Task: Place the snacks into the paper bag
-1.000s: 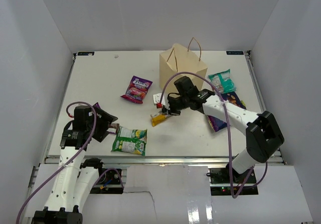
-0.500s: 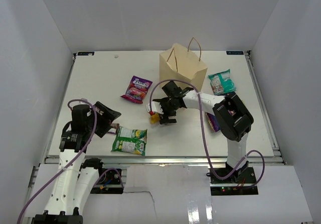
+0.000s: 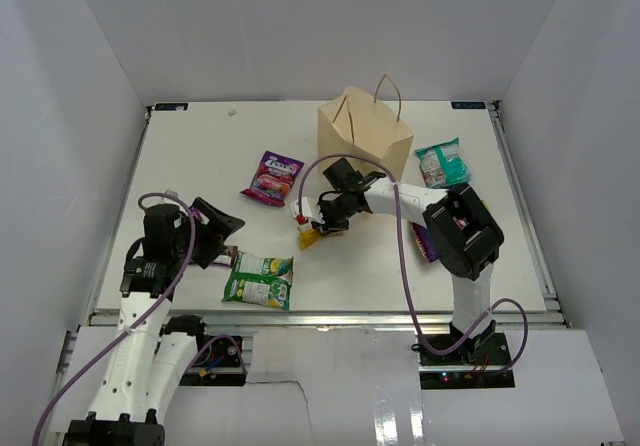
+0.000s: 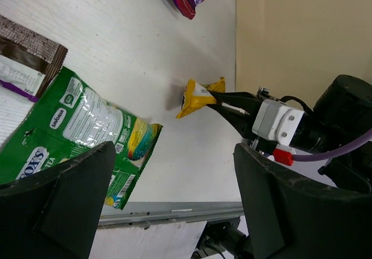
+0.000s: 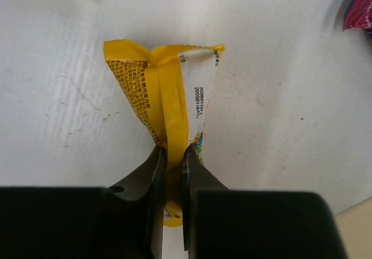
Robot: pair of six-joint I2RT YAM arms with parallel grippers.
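Observation:
My right gripper (image 3: 318, 224) is shut on the yellow wrapper (image 3: 310, 234), pinching its middle fold (image 5: 163, 96) low over the table; the left wrist view also shows the wrapper (image 4: 197, 94). The tan paper bag (image 3: 365, 131) stands upright just behind it. My left gripper (image 3: 215, 231) is open and empty above the table's left front, next to the green packet (image 3: 258, 279) and a small brown bar (image 4: 26, 58). The purple-pink pouch (image 3: 272, 178) lies left of the bag and the teal-white packet (image 3: 441, 162) to its right. The dark-blue chip bag (image 3: 425, 241) is mostly hidden under the right arm.
The table's front metal edge (image 3: 320, 316) runs just below the green packet. White walls enclose the table on the left, back and right. The right arm (image 3: 455, 226) is folded across the table's right half.
My right gripper has come down left onto the yellow wrapper and shut on it, the arm folding in. The left gripper has shifted slightly to the right.

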